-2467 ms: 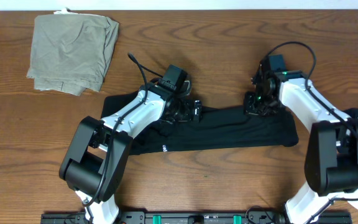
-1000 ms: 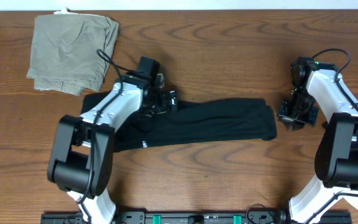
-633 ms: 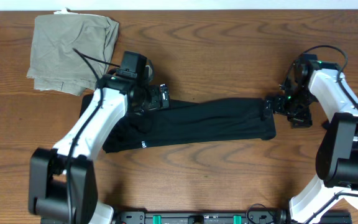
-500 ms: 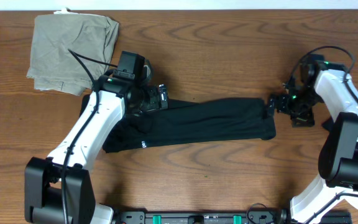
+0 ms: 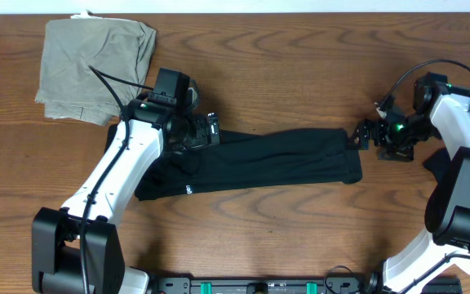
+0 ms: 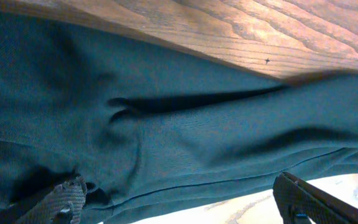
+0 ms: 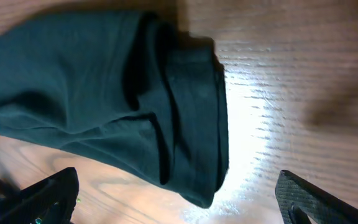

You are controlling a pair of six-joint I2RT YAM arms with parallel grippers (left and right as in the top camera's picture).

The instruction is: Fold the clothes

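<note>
**Q:** What has changed in the last second?

**A:** The right gripper point(image 5: 366, 135) has gone from nearly closed to jaws fully wide. It has also come in from bare table point(image 5: 300, 49) to the right end of the garment point(image 5: 268, 159). The left gripper point(image 5: 208, 131) is equally wide and has slid slightly left along the upper edge.

**Q:** Where does the garment lie?

**A:** It forms a long, narrow band across the centre of the overhead frame, dipping toward the lower left. Neither gripper holds it. In the right wrist view the layered end sits below the spread fingers.

**Q:** What does that mean for the task?

**A:** The lengthwise fold appears complete. Both grippers look staged for a fresh grasp, so a crosswise fold probably remains.

**Q:** What cannot be made out?

**A:** The left arm covers the band's upper left corner near the khaki cloth point(image 5: 96, 69). The white logo point(image 5: 190, 189) is too small to read. A dark patch point(image 5: 432, 163) behind the right arm cannot be identified.
</note>
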